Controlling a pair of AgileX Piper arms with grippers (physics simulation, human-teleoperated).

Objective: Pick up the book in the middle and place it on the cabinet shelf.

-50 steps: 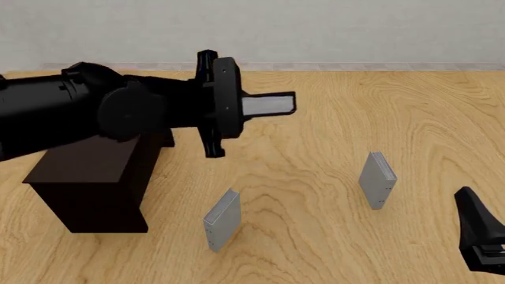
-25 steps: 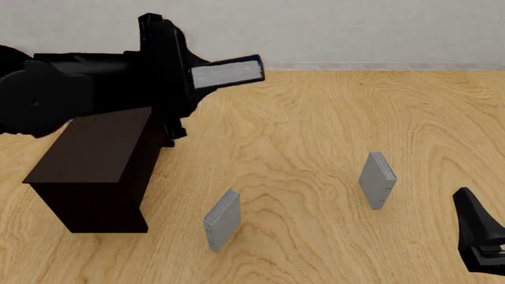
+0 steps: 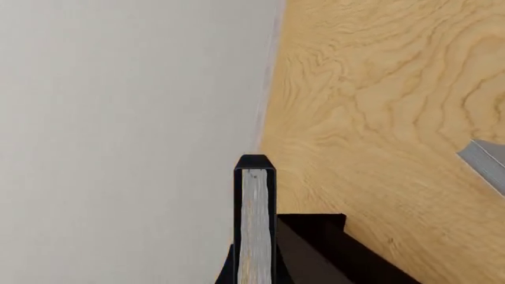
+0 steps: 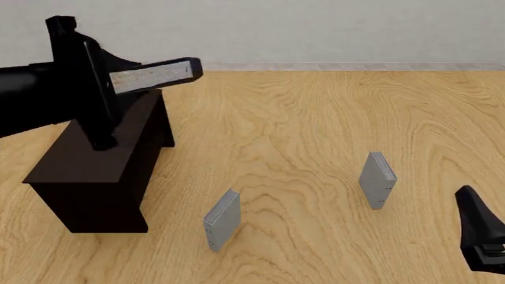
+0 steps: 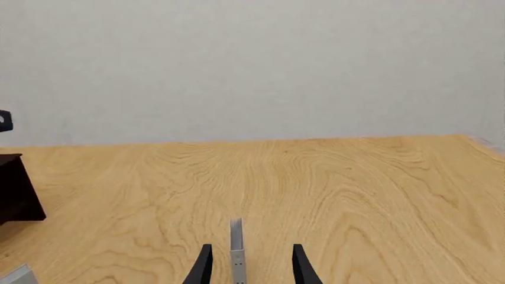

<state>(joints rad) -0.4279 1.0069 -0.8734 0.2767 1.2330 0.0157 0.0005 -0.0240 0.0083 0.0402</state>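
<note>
The book, thick with black covers and white page edges, hangs tilted in the air above the far end of the cabinet shelf, clear of its flat top. My left gripper is shut on it. In the left wrist view the book's page edge runs straight ahead, with the cabinet shelf beside and below it. My right gripper sits low at the near right edge, open, holding nothing.
Two thin light-grey books stand upright on the wooden table: one to the right of the cabinet's near right corner, the other further right, seen ahead of my right gripper as a narrow strip. A pale wall closes off the back.
My left arm has swung left and risen with the book, from over the open table to above the cabinet shelf. The right arm and the grey books have not moved.
</note>
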